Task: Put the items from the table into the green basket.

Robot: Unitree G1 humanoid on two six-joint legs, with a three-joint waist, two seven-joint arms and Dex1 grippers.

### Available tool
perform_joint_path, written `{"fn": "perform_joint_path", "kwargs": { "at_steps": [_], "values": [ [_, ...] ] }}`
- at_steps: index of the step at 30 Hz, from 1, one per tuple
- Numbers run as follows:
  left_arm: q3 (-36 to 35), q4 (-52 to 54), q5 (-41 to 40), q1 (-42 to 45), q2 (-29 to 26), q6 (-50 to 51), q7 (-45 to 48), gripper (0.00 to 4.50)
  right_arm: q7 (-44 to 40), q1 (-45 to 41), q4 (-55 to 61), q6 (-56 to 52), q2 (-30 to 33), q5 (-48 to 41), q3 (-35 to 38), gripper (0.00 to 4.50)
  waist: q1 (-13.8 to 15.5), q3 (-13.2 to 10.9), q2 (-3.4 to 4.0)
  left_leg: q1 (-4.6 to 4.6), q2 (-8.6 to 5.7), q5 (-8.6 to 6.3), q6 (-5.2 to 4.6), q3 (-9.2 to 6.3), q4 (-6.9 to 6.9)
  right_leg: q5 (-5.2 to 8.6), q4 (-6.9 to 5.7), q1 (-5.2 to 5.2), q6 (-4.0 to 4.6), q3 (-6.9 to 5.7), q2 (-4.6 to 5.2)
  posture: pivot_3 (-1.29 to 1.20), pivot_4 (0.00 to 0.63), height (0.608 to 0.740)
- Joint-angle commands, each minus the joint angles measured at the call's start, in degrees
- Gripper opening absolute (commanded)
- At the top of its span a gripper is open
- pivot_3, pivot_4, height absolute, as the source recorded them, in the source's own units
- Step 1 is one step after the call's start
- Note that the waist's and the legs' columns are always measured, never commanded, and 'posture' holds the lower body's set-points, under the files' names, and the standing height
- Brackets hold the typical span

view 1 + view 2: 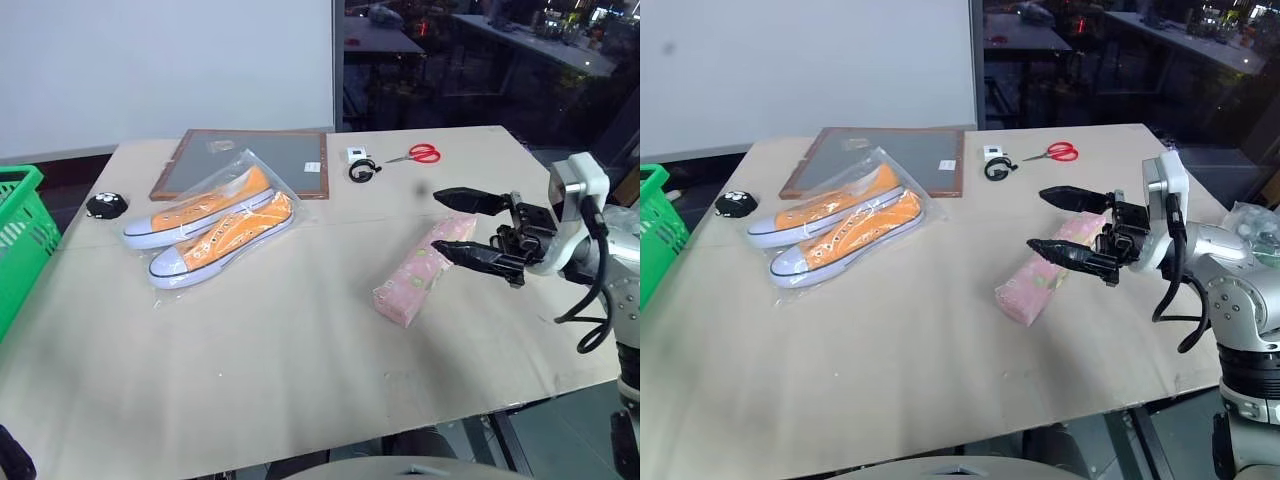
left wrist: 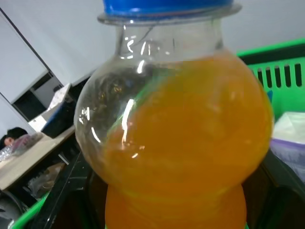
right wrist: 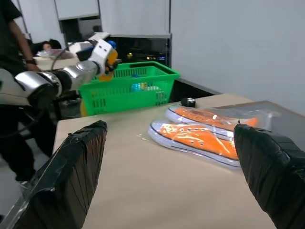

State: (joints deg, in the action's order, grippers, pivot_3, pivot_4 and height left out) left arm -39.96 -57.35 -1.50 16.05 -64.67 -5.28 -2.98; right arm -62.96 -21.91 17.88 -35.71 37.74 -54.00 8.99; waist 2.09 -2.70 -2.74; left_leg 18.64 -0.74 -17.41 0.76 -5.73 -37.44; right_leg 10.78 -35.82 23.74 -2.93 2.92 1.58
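On the table [image 1: 300, 340], the right gripper [image 1: 448, 224] hangs open above a pink pack [image 1: 422, 272], orange shoes [image 1: 210, 225] bagged nearby.

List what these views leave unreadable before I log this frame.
- Green basket: cut off by the eye view's edge.
- Bottle: its base is cut off in the left wrist view, so the label is unseen.
- Pink pack: far end hidden behind the right gripper.

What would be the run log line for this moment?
left gripper: holds orange-drink bottle over green basket | right gripper: open above pink pack
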Motion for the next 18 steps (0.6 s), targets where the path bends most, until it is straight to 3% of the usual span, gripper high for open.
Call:
{"fn": "perform_joint_path", "kwargs": {
  "at_steps": [1,8,11,18],
  "values": [
    [0.42,0.67,-1.12,1.63,-2.34,-2.38,-0.86,2.82,-1.66,-1.12,2.36,-1.09,0.98,-2.14,0.2,4.5,0.01,0.0,0.0,0.0,0.0,0.0,0.0,-0.01,0.0,0.0,0.0,0.0,0.0,-0.01,0.0,0.09,0.0,0.74],
    [1.28,0.0,-2.54,1.62,-2.33,-2.49,-0.5,2.82,-2.22,-1.38,2.33,-1.34,0.36,-1.82,-0.01,4.5,0.13,0.01,-0.02,0.0,-0.01,0.0,0.0,-0.01,0.0,0.0,-0.02,-0.01,0.0,-0.01,0.0,0.1,0.0,0.74],
    [0.55,0.05,-4.89,1.95,-1.67,-1.92,1.31,4.34,-2.37,-1.45,1.8,-0.8,0.11,-1.35,-0.04,4.5,0.15,0.02,-0.01,-0.01,-0.01,0.0,0.0,-0.01,0.0,0.0,-0.02,-0.01,0.0,-0.01,0.0,0.11,0.0,0.74],
    [0.4,3.58,-7.78,1.7,-0.86,-2.54,2.85,4.43,-1.84,-1.77,0.28,0.69,-0.36,0.47,-0.2,4.5,0.16,0.06,0.15,-0.02,-0.02,0.0,0.0,0.0,0.0,0.0,-0.04,-0.01,0.0,-0.01,0.01,0.11,0.0,0.74]
  ]
}}
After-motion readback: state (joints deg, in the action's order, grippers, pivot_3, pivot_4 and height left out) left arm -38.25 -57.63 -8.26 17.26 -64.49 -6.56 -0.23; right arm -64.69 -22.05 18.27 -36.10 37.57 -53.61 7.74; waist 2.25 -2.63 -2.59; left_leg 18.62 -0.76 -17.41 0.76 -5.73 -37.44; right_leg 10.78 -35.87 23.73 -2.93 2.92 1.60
